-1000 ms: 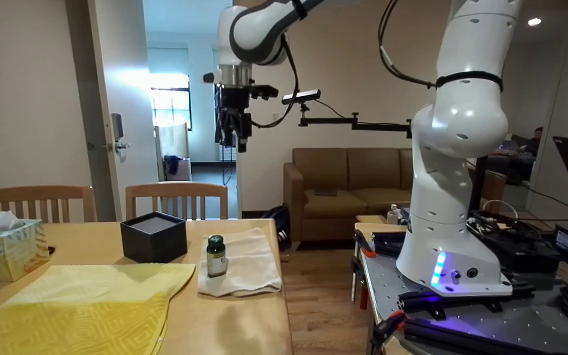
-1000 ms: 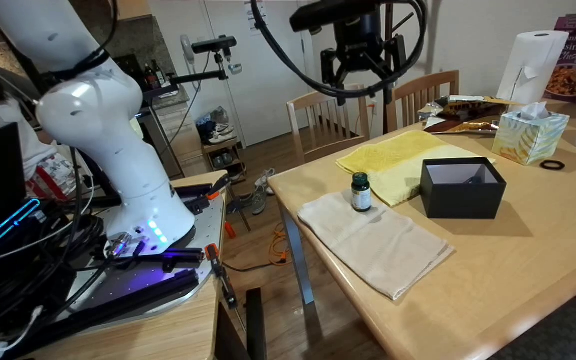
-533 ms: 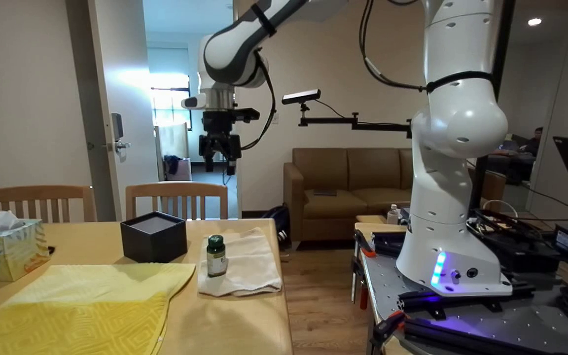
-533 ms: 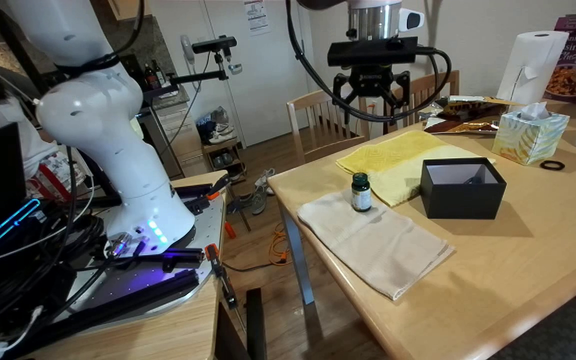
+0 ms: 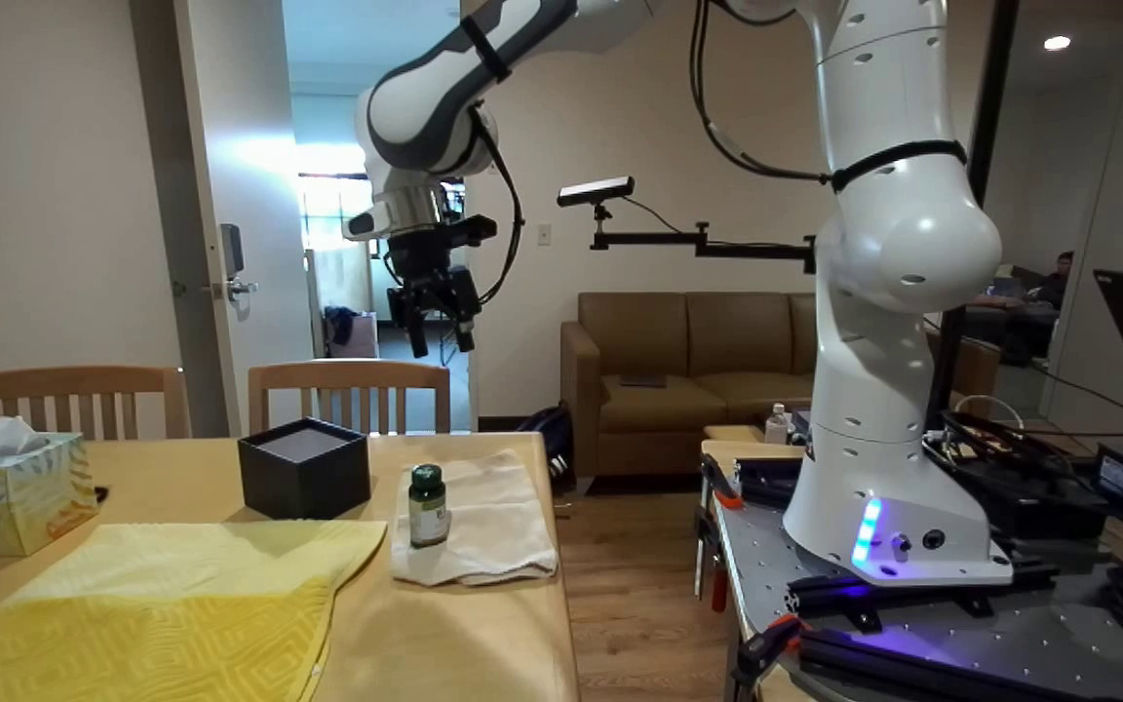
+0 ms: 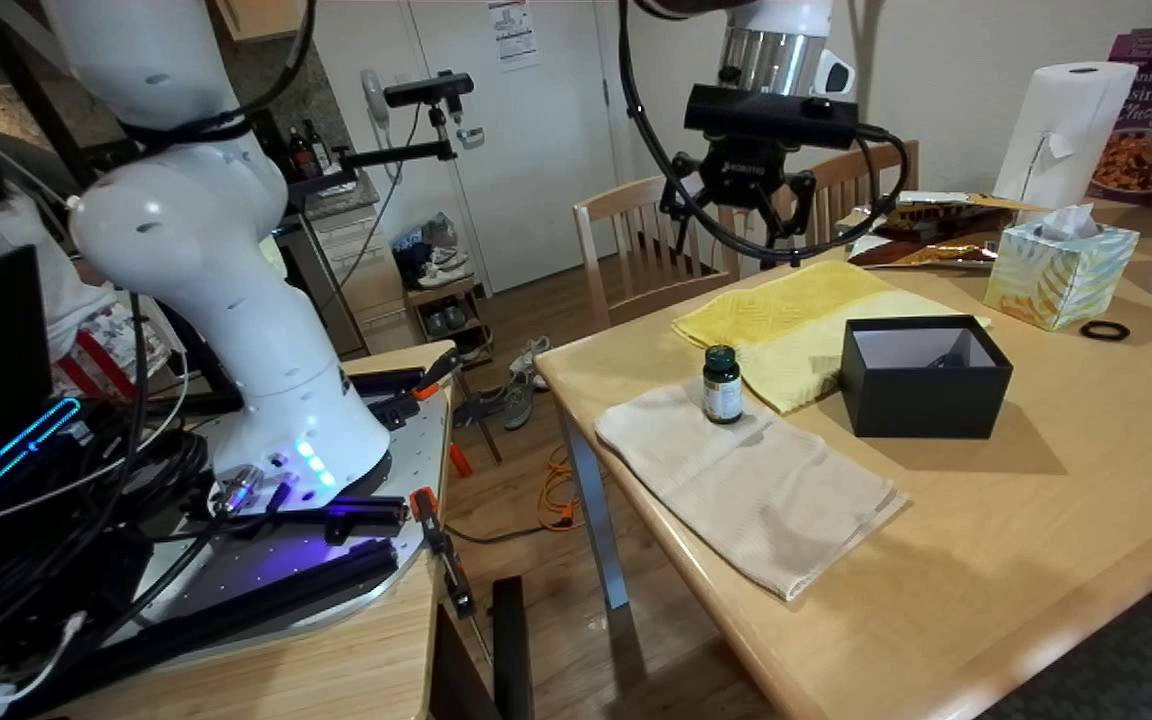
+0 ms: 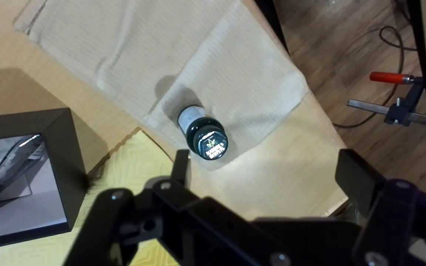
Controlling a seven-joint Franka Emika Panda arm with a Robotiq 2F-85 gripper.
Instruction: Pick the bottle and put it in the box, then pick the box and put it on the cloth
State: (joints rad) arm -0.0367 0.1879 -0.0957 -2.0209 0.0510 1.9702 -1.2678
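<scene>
The bottle point(image 5: 428, 512), dark green with a white label, stands upright on the cloth point(image 5: 498, 517) in both exterior views. That cream cloth lies flat along the table's edge. Beside it on the table sits the box point(image 6: 921, 400), black and open-topped; something dark and shiny shows inside the box point(image 7: 59, 159) in the wrist view. My gripper point(image 5: 443, 348) hangs in the air well above the table, tilted. Its fingers are wide apart with nothing between them. Seen from the wrist, the bottle's cap point(image 7: 213, 144) appears ahead of the gripper point(image 7: 266, 164), nearer the left-hand finger.
A larger yellow cloth point(image 5: 162, 624) lies beside the box. Farther along the table are a tissue box point(image 6: 1061, 270), a paper towel roll point(image 6: 1066, 140) and shiny packets point(image 6: 936, 228). Wooden chairs point(image 5: 347, 375) stand along the table. A gap with floor separates table and robot bench.
The arm has come down and reached farther out over the table, and the gripper has tilted in the last half second. Bottle, box and cloth have not moved.
</scene>
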